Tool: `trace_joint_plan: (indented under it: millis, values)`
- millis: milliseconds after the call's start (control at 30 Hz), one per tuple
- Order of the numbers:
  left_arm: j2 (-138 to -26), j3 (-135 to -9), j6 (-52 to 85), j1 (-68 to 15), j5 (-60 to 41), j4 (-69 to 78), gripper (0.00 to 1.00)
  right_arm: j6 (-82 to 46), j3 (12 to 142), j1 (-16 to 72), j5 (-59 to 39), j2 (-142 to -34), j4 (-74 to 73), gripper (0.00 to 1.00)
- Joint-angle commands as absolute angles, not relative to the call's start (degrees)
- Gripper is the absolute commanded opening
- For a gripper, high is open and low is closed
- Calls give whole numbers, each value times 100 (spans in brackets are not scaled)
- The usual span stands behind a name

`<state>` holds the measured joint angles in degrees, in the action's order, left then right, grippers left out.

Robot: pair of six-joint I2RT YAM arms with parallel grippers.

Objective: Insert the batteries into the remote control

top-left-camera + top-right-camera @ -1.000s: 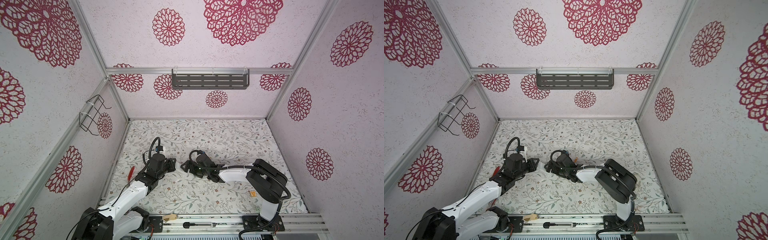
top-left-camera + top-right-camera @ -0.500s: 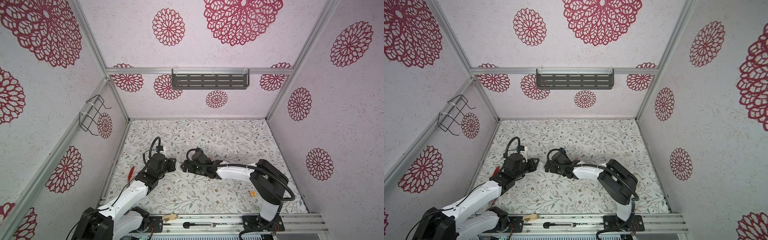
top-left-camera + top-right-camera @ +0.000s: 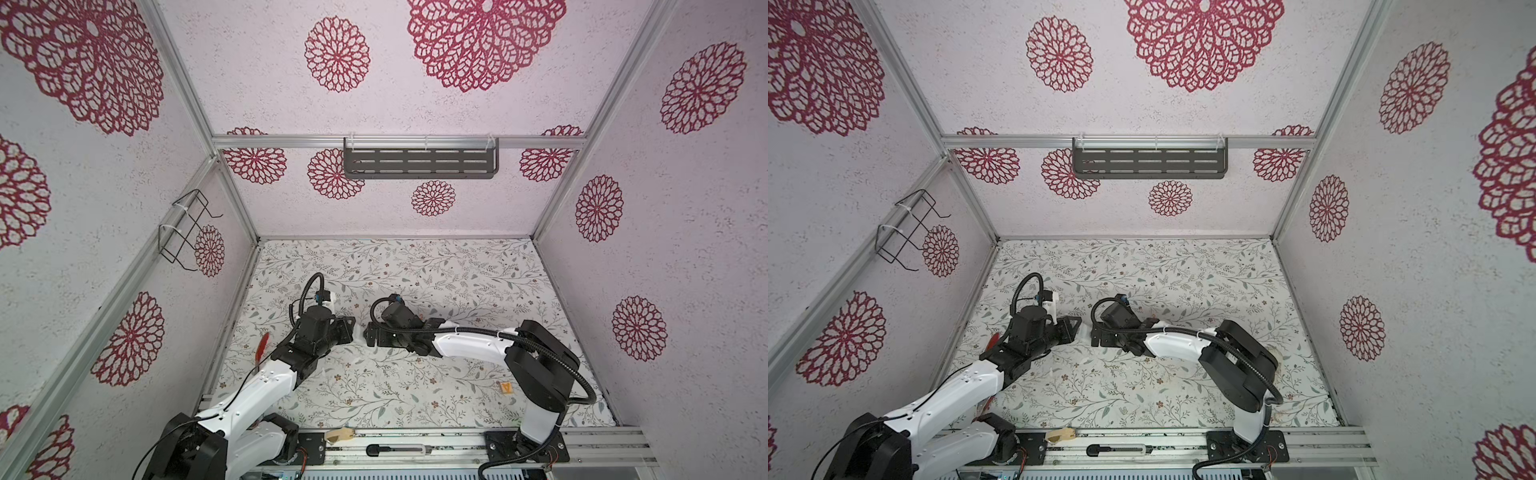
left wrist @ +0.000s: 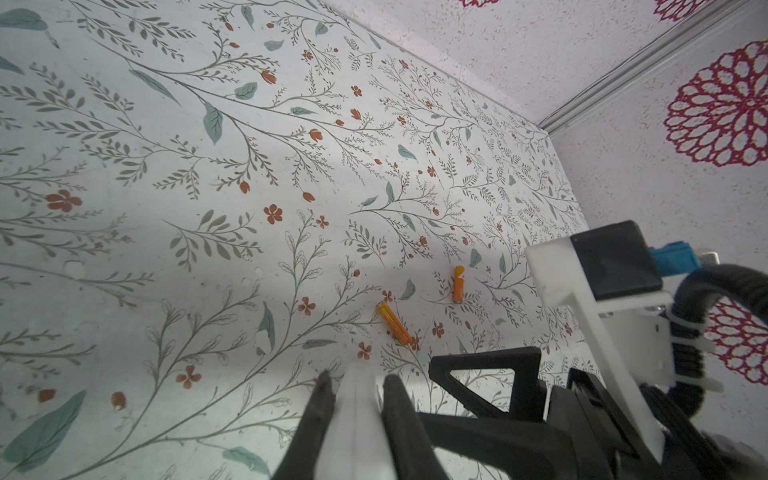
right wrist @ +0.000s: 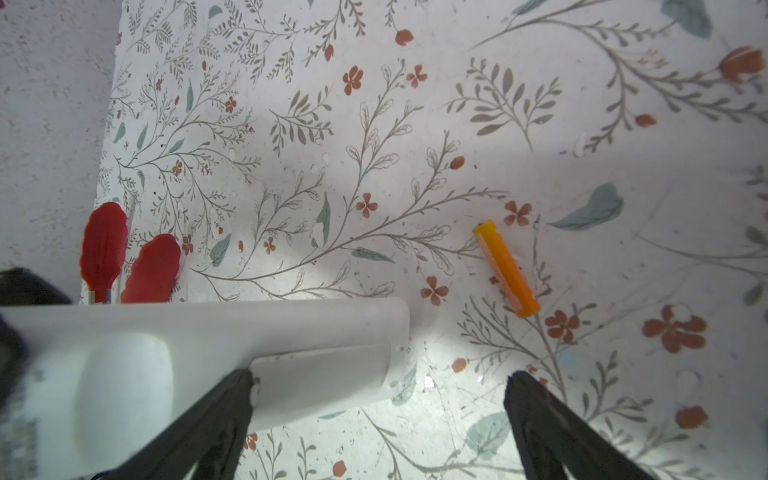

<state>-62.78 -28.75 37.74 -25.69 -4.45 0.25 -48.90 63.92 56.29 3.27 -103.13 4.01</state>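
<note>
Two batteries [image 4: 393, 323] lie loose on the table [image 4: 124, 166], one just ahead of the spread right gripper [image 5: 380, 376] with its long axis slanting across the jaw gap (a wrist turn seems needed), while the left gripper [image 4: 357, 380] pinches the remote control [image 5: 208, 332] alongside.

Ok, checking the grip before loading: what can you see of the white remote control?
The long slim white plastic remote control shows a plain side, no buttons, with a rounded end and an outlined panel. The shut left tool clamps it between black fingers; its free end reaches between the open right tool's fingers, contact unclear.
</note>
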Motion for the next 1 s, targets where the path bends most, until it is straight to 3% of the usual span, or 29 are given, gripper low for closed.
trace_joint_plan:
  millis: [0,967]
  values:
    - [-6518,-2706,3498,-2808,-960,-927,0,-4453,6178,5618,534,-10500,1915,98]
    - [-6636,-2769,3436,-2826,-879,-976,0,-4240,5959,5241,932,-9478,2452,98]
